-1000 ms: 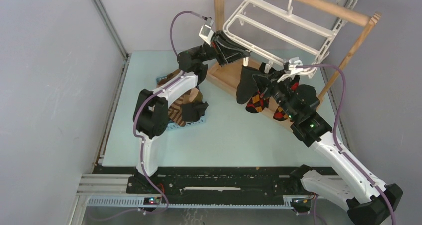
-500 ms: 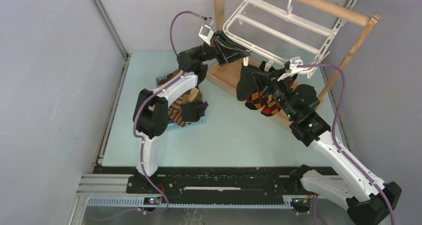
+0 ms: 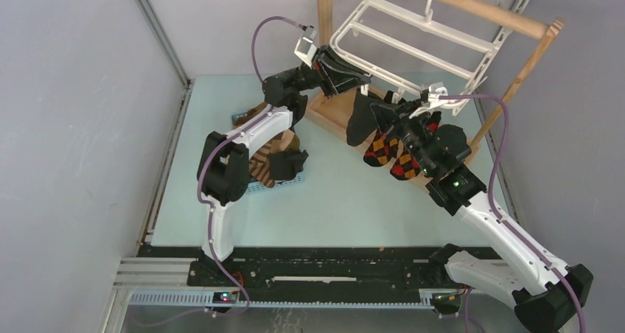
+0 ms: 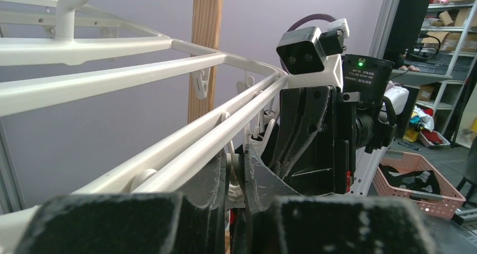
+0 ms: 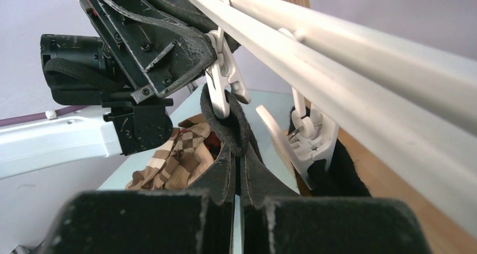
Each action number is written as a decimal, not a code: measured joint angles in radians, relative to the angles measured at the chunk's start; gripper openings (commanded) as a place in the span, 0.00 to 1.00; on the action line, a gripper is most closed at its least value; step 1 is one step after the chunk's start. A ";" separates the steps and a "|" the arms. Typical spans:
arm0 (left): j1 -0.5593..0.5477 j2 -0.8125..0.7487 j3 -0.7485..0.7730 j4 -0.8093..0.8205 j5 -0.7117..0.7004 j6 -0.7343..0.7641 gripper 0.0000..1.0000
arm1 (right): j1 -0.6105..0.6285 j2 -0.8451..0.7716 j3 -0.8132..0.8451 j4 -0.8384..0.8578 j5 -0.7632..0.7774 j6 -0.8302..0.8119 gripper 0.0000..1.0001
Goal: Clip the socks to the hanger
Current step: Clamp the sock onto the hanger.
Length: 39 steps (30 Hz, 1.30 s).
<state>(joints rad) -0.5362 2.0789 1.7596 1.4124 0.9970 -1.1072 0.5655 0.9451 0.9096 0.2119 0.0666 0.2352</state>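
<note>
Everything comes down to one white clip on the near rail of the hanger, and both arms have met there. The left gripper reaches in from the clip's left, its fingers drawn close on the clip's upper tails, squeezing them as far as I can tell, though neither wrist view shows plainly whether the clip's mouth is gaping. Straight below the clip, the right gripper has its fingers pressed together on the cuff of a black sock. The folded edge rises right up to the clip's lower lips and seems to touch or sit between them, and the rest of the sock hangs down, its long axis roughly vertical. So the sock lies directly under the clip, and the right arm is the one carrying it. To my eye the next move is a short push upward along that line, then the left fingers letting go so the clip bites. If the cuff sits too shallow it may slip free. To the right of the clip, argyle socks already hang from the same rail. Below and to its left, brown striped socks lie waiting.
</note>
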 measured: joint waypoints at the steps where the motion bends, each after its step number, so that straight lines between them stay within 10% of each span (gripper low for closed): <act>1: 0.000 0.000 0.000 0.000 0.001 0.002 0.00 | 0.003 0.002 0.000 0.005 0.000 0.000 0.02; 8: -0.003 0.000 -0.007 0.000 0.003 0.010 0.03 | 0.009 0.014 0.000 0.019 0.004 -0.001 0.02; 16: -0.006 -0.009 -0.041 0.008 0.031 0.008 0.58 | 0.011 0.018 0.000 0.019 0.010 -0.001 0.02; 25: -0.014 -0.045 -0.135 0.002 0.045 0.020 0.70 | 0.005 0.018 0.000 0.016 0.030 -0.003 0.05; 31: 0.000 -0.165 -0.301 -0.025 0.023 0.075 0.74 | -0.006 0.009 0.000 -0.018 0.019 -0.013 0.17; 39: 0.035 -0.346 -0.567 -0.035 -0.029 0.166 0.74 | -0.014 -0.056 0.000 -0.107 -0.071 -0.097 0.57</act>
<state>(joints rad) -0.5011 1.7332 1.1923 1.3769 0.9680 -0.9409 0.5518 0.8890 0.9096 0.1047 -0.0040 0.1387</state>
